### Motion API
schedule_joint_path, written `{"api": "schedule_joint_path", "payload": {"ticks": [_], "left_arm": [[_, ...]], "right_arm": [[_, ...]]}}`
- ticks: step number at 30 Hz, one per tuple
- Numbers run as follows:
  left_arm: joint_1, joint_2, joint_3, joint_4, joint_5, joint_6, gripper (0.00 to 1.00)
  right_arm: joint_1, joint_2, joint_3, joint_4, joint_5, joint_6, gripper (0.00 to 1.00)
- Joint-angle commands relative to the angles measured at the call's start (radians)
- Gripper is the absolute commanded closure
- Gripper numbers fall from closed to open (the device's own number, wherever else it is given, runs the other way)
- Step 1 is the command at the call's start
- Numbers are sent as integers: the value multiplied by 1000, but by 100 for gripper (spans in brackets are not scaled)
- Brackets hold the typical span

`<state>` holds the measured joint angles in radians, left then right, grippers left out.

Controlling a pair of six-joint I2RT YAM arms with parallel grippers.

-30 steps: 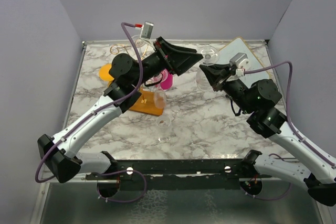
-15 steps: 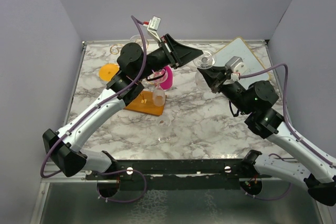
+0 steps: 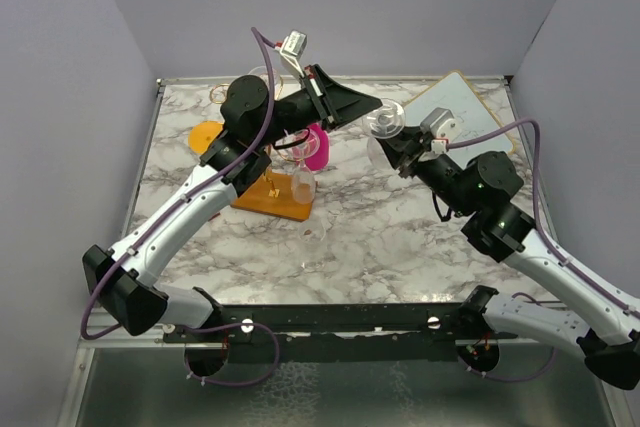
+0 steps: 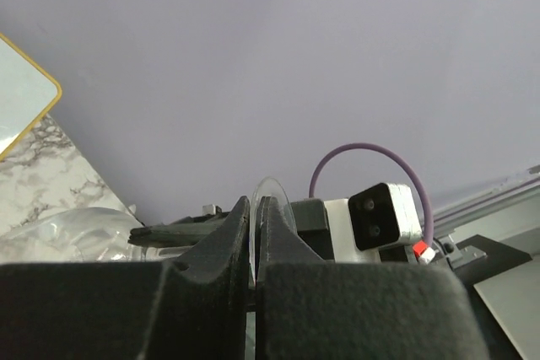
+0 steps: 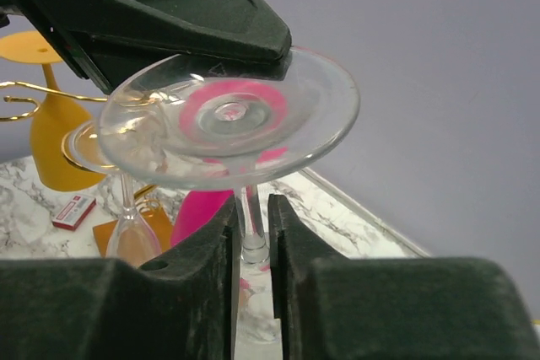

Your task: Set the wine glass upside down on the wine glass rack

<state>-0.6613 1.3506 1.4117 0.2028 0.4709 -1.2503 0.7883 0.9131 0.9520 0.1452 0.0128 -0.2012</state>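
Observation:
The clear wine glass (image 3: 385,119) hangs upside down above the table, foot up. My left gripper (image 3: 375,105) is shut on the rim of its foot (image 5: 228,120). In the left wrist view that thin disc (image 4: 272,194) stands edge-on between the pinched jaws of the left gripper (image 4: 254,206). My right gripper (image 5: 251,208) straddles the stem (image 5: 250,218). Its jaws are slightly open, with a gap on the right side. The wine glass rack (image 3: 275,197), gold wire on an orange-brown base, stands below the left arm.
On or beside the rack are a clear glass (image 3: 303,185), a pink glass (image 3: 317,150) and an orange glass (image 3: 207,135). A white gold-rimmed board (image 3: 465,107) leans at the back right. A small red-and-white box (image 5: 74,211) lies on the marble.
The right arm held the glass nearly still while the left gripper turned and closed on the foot. The right jaws have loosened from the stem.

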Motion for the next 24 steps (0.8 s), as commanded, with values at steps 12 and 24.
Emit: {"api": "schedule_joint_path", "payload": {"ticks": [12,24], "left_arm": [[49,77,156,143,32,-18,100],[107,191,363,167,36,-22,100]], "right_arm": [[1,-69,8,-21,-4,97,48],[2,-152,-7,-81,24,131,46]]}}
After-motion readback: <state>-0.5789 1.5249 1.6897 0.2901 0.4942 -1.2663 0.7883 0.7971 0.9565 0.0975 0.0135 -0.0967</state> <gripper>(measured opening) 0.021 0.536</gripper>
